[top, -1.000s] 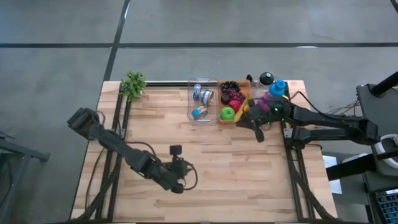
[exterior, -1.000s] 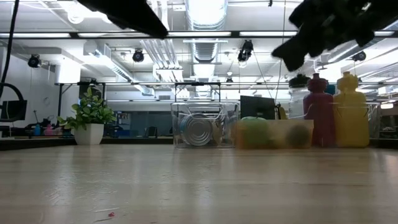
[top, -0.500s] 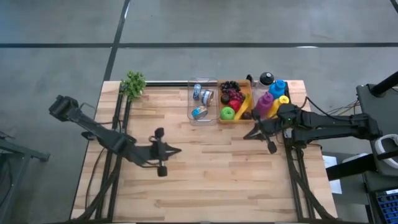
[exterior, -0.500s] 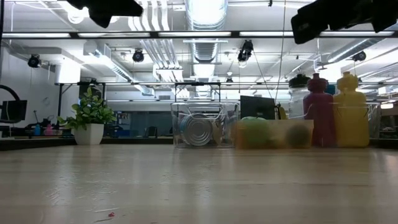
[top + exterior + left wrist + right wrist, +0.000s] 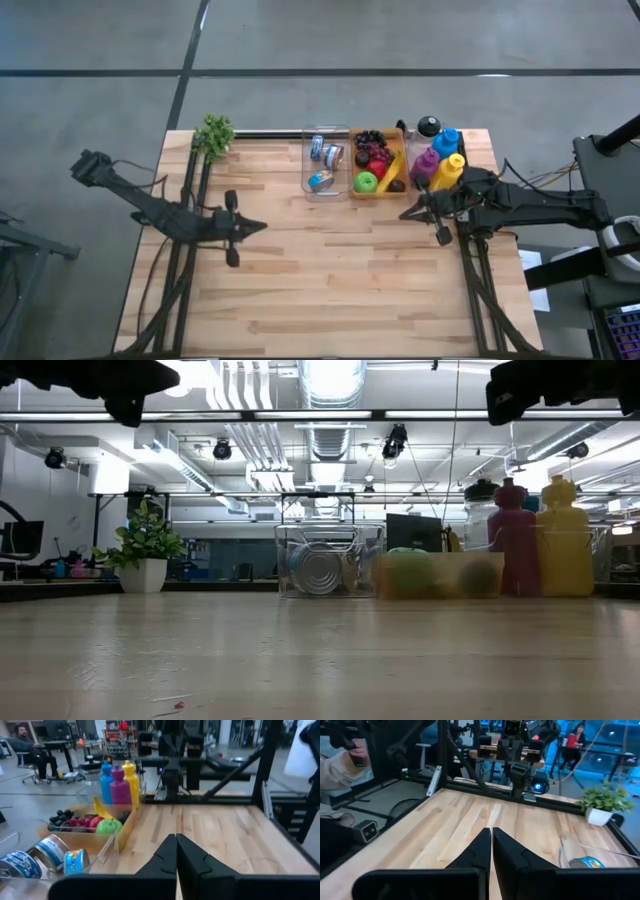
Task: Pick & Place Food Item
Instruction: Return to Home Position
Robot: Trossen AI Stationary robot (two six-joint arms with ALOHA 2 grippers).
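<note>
Both arms hang above the counter (image 5: 340, 290). The left pincer (image 5: 258, 226) is at left-centre of the high view, fingers pressed together, tip pointing right. The right pincer (image 5: 404, 215) is right of centre, fingers also pressed together, near the lower right corner of the orange bin (image 5: 403, 150). The green apple (image 5: 366, 182) and yellow banana (image 5: 391, 178) lie inside that bin, upper centre. A clear bin (image 5: 305, 160) with cans (image 5: 322, 150) touches its left side. The violet tumbler (image 5: 425, 165), yellow bottle (image 5: 447, 172) and blue bottle (image 5: 446, 140) stand upright to its right. A plant (image 5: 214, 134) sits upper left.
</note>
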